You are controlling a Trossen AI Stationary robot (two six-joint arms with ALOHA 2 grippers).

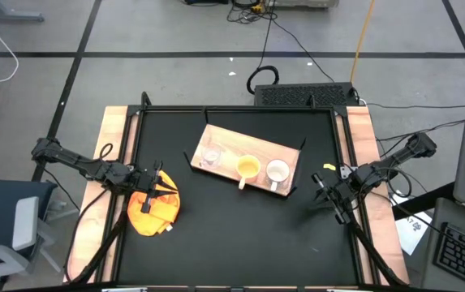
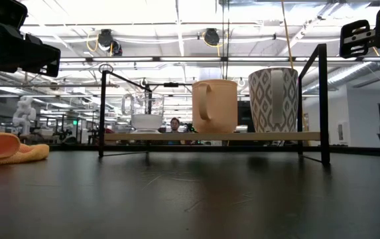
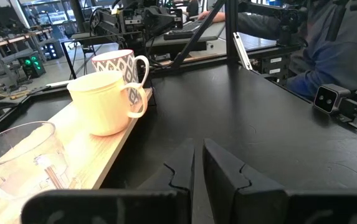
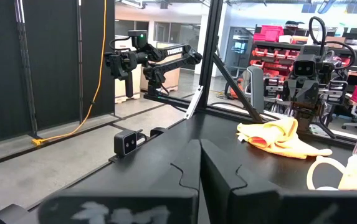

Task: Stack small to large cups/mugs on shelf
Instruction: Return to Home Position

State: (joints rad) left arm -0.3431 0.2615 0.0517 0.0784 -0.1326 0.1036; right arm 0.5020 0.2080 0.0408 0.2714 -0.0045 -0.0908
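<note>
High view: left tool (image 1: pixel 159 188), clenched empty above the orange cloth (image 1: pixel 152 215), and right tool (image 1: pixel 321 193), clenched empty near the worktop (image 1: pixel 240 235) edge, stand clear, evidently because glass cup (image 1: pixel 210 156), yellow mug (image 1: pixel 248 168) and patterned mug (image 1: pixel 277 171) already line the shelf (image 1: pixel 240 144) by size; only the low view shows its raised frame (image 2: pixel 101 113).

Black tabletop (image 1: pixel 240 231) carries a light-wood shelf (image 1: pixel 240 144) near its middle, the board raised on thin black legs (low view shows this). On the board, in one row and upright: glass cup (image 1: pixel 210 156), yellow mug (image 1: pixel 248 168), white mug (image 1: pixel 277 172). An orange cloth (image 1: pixel 152 215) lies crumpled on the tabletop, apart from the shelf.
</note>
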